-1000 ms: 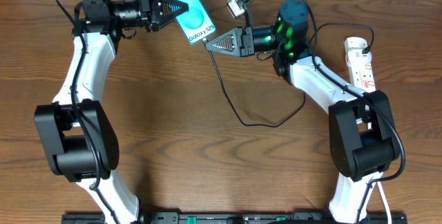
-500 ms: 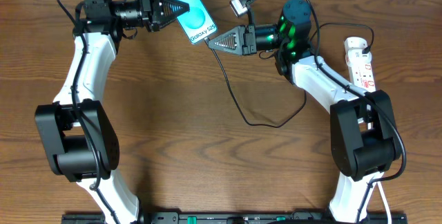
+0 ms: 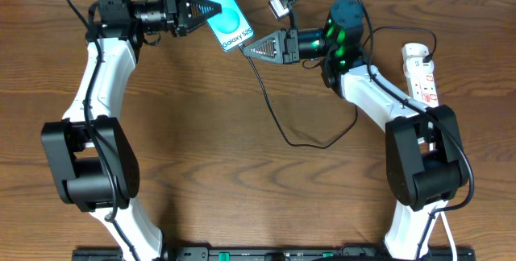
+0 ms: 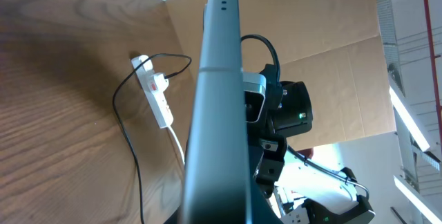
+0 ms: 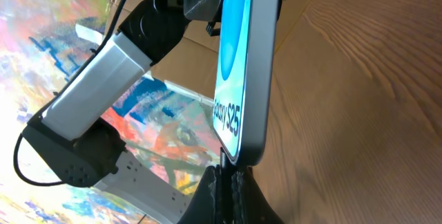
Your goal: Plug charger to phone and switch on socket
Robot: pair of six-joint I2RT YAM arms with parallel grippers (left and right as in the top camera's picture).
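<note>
from overhead the left claw (image 3: pixel 211 7) clamps the phone (image 3: pixel 228 21) at the table's far edge and the closed right claw (image 3: pixel 246 50) pinches the charger (image 3: pixel 266 106) tip at its labelled end, reading "galaxy s25", whereas the left wrist view shows only the phone's dark edge, with the socket (image 4: pixel 153 89) beyond.

Phone and charger tip meet at the far side, with the socket well apart to the right.
The phone (image 3: pixel 223 13) is tilted diagonally, its light blue screen up and a white "Galaxy S25" strip at its lower end. The charger (image 3: pixel 306 146), a thin black cable, trails in a loose loop. Its tip is just at the phone's lower edge, but whether it is seated cannot be told. The white socket (image 3: pixel 421 72) lies flat, lengthwise.
</note>
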